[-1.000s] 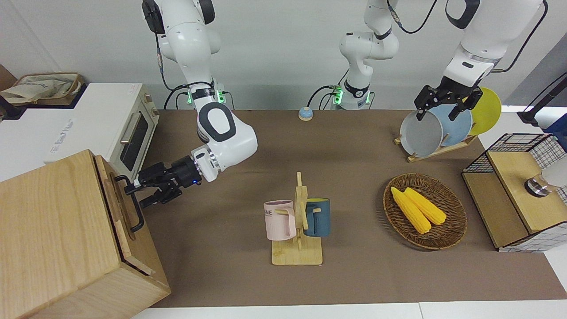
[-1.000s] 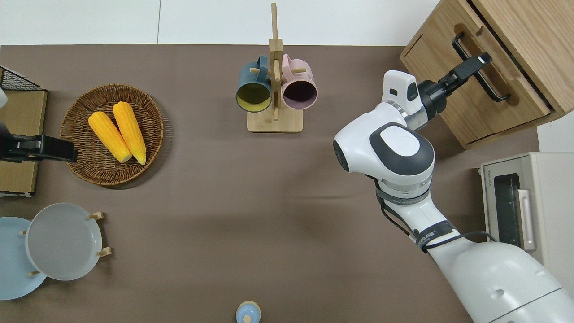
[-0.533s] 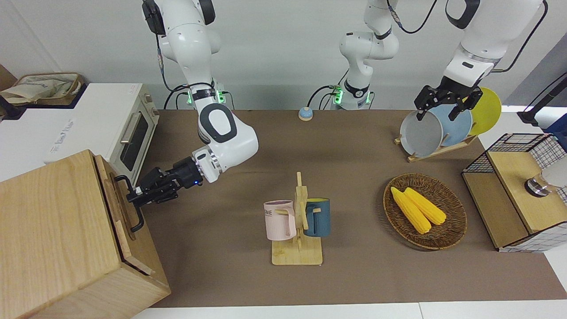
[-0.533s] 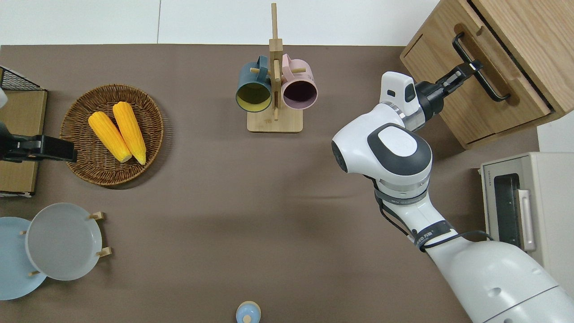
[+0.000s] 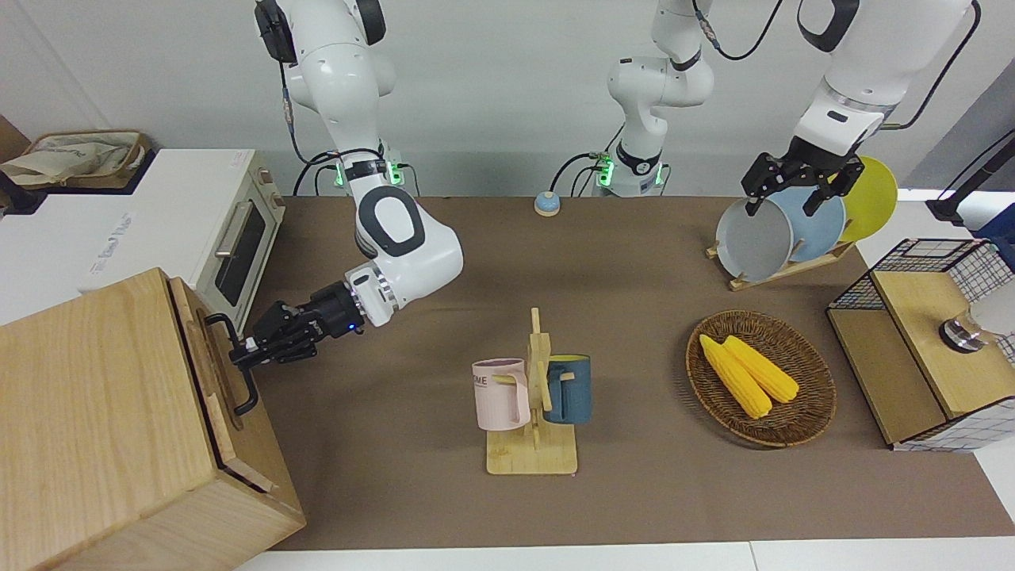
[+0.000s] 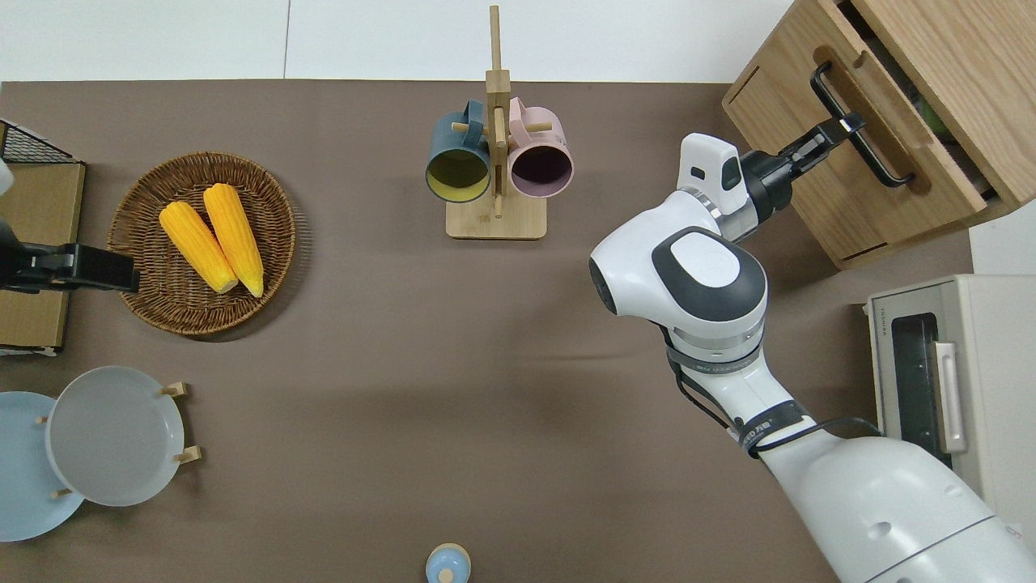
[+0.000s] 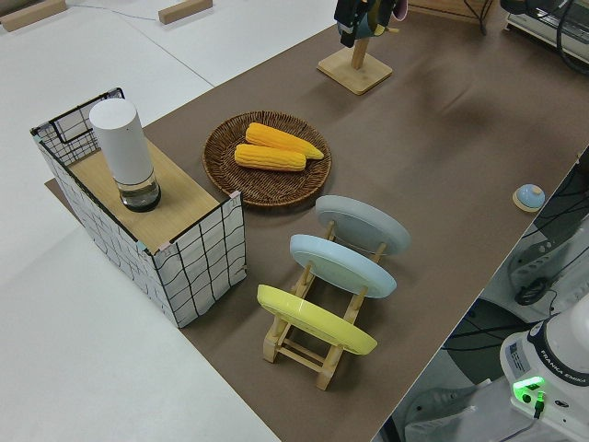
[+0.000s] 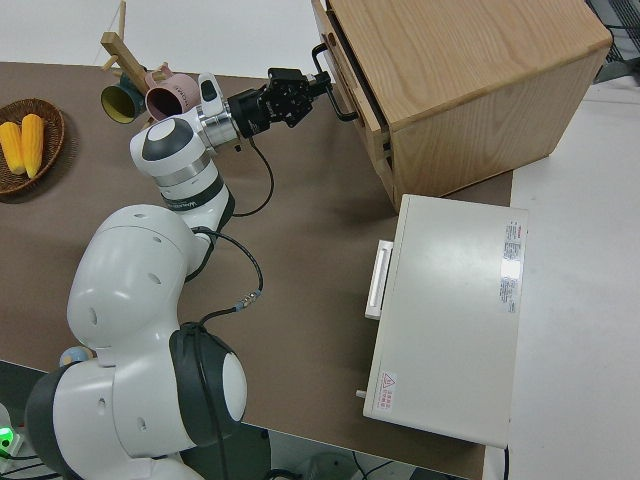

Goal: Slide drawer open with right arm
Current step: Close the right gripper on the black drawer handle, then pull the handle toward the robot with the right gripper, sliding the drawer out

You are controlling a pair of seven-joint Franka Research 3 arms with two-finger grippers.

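Observation:
The drawer (image 5: 208, 373) is the wide light-wood front in the large pale wooden cabinet (image 5: 95, 412) at the right arm's end of the table. It stands slightly out, and a narrow gap shows between it and the cabinet in the overhead view (image 6: 923, 154). My right gripper (image 5: 246, 349) is shut on the drawer's black loop handle (image 5: 240, 388) near its middle. The grip also shows in the overhead view (image 6: 850, 125) and the right side view (image 8: 318, 85). My left gripper (image 5: 793, 190) is open and parked.
A white toaster oven (image 5: 230, 238) stands beside the cabinet, nearer to the robots. A mug rack (image 5: 533, 396) stands mid-table. A basket of corn (image 5: 760, 377), a plate rack (image 5: 785, 230) and a wire-mesh cabinet (image 5: 920, 341) are toward the left arm's end. A small bell (image 5: 546, 204) lies near the robots.
My right gripper closed on the drawer handle and drew back toward the table's middle. The drawer came out a little with it. The left arm has not moved.

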